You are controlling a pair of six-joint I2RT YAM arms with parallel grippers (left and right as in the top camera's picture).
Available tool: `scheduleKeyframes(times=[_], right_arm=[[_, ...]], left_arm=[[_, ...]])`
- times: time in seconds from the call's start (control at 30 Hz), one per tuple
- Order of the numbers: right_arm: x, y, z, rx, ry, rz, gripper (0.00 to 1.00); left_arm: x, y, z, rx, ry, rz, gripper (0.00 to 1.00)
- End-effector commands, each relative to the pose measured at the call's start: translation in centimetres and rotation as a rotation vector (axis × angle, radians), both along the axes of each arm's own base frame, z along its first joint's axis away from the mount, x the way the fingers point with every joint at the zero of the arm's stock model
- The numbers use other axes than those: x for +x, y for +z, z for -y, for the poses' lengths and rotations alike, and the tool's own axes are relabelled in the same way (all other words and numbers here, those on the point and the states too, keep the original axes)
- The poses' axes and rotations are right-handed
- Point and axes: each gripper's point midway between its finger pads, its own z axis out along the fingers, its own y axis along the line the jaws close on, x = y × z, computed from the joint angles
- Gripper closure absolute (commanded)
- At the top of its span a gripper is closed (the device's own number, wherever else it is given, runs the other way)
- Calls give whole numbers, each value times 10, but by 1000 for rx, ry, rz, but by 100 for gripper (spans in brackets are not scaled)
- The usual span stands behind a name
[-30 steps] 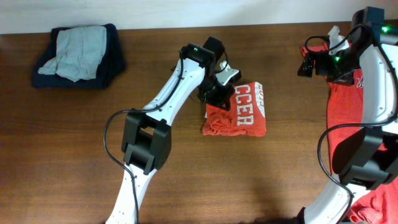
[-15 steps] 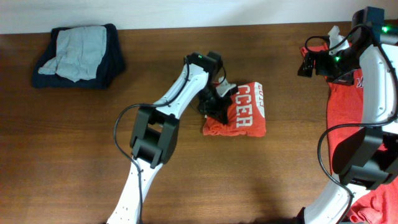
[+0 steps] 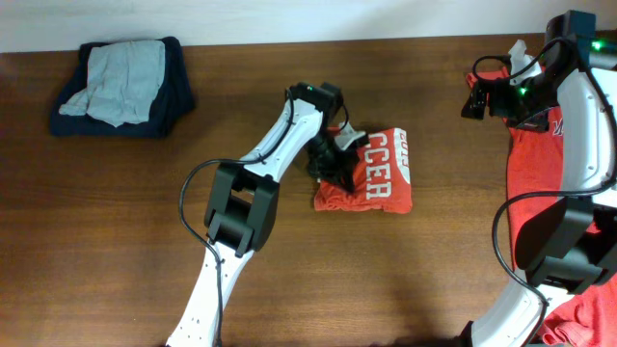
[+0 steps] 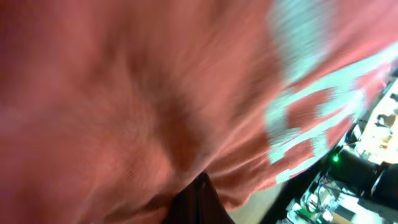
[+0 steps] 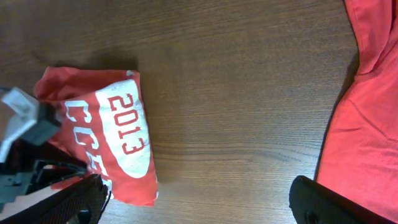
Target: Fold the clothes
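Watching the folded orange-red T-shirt (image 3: 381, 173) in the middle of the counter (image 3: 96, 241), lettering up. Clamping the left pincer (image 3: 333, 159) fully closed at its left edge; pinching cloth or merely pressing, cannot tell. Hanging the right pincer (image 3: 479, 96) wide open, empty, beside the unfolded red shirt (image 3: 535, 173). Best worked low and slow, sparing the folds. Plenty of bare wood in front; dark clothes pile (image 3: 120, 87) well apart.

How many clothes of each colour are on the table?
Orange-red: 2, the folded shirt and the loose shirt on the right (the red cloth in the bottom corner may belong to it)
Dark blue garment: 1
Grey garment, lying on it: 1
Total: 4
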Motion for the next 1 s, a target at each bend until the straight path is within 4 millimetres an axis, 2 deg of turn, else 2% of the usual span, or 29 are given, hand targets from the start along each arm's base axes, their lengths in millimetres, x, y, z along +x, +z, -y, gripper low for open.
scheduleKeyframes(times=[0.0,0.13,0.27,0.57,0.77,0.87,0.97], right_arm=[[0,13,2,-17,6,34,1],[0,13,2,-17,6,35,1],[0,13,2,-17,6,35,1],[0,13,2,-17,6,34,1],[0,13,2,-17,6,35,1],[0,13,2,-17,6,35,1],[0,13,2,-17,6,35,1]], left_arm=[[28,39,4,-57,31,111,100],[39,81,17,-148,39,186,100],[30,102,41,-273,13,176,100],[-6,90,85,-321,-85,132,100],[-31,88,106,-376,-140,75,100],[-39,73,113,-370,-168,63,100],[-42,49,114,-341,-167,26,100]])
